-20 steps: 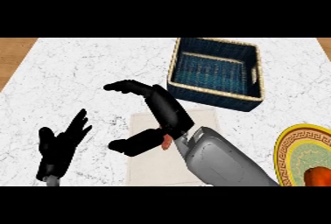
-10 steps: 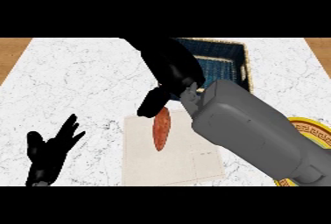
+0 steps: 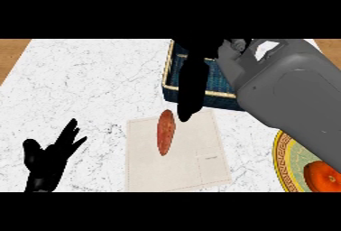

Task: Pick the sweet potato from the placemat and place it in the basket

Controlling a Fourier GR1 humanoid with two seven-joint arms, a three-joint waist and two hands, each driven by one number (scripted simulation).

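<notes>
The sweet potato, orange-red and long, lies on the pale placemat. Its top end is near the lowest fingertip of my right hand, whose curled black fingers do not hold it. That hand and its grey forearm are raised close to the view and hide most of the basket, a dark blue woven one with a tan rim, just behind the placemat. My left hand rests open, fingers up, at the lower left, away from everything.
A yellow-rimmed plate with an orange fruit on it sits at the right edge, beside the placemat. The white marble counter runs out to the left, with a wooden strip past its far-left edge.
My right hand has risen toward the basket, and its forearm now covers the upper right. The left hand has barely shifted.
</notes>
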